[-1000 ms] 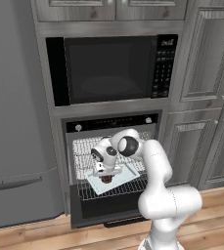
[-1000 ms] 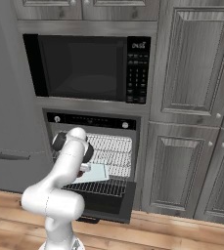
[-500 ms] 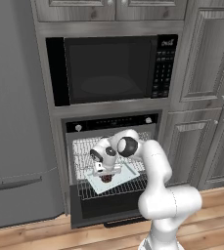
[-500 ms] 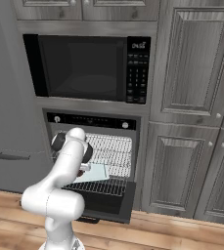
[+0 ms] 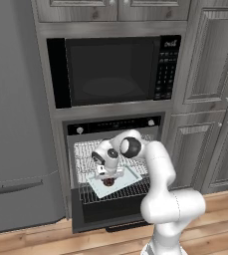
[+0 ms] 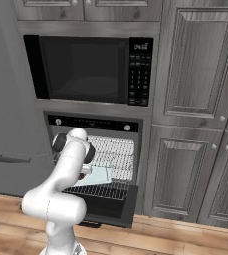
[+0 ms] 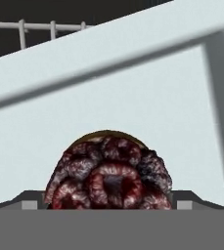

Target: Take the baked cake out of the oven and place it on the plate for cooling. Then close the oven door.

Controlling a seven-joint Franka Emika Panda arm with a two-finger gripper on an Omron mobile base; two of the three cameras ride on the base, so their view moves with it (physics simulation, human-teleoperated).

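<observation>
The oven (image 5: pixel 115 124) stands with its oven door (image 5: pixel 105 228) dropped down and open. On the pulled-out wire rack (image 5: pixel 85 155) lies a pale square tray (image 5: pixel 128 175), and the small dark reddish-brown cake (image 5: pixel 109 183) sits on it. My gripper (image 5: pixel 108 175) points down right over the cake. In the hand view the cake (image 7: pixel 108 178) sits between the two fingertips on the tray (image 7: pixel 133 107); my gripper (image 7: pixel 108 204) is open around it. From the right, my arm covers the hand, with the tray (image 6: pixel 99 175) and the door (image 6: pixel 108 209) beside it. The plate is out of view.
A black microwave (image 5: pixel 115 69) sits directly above the oven. A grey refrigerator (image 5: pixel 16 129) stands to the left and grey cabinet doors (image 5: pixel 210 99) to the right. The open door juts out low over the wooden floor (image 5: pixel 36 244).
</observation>
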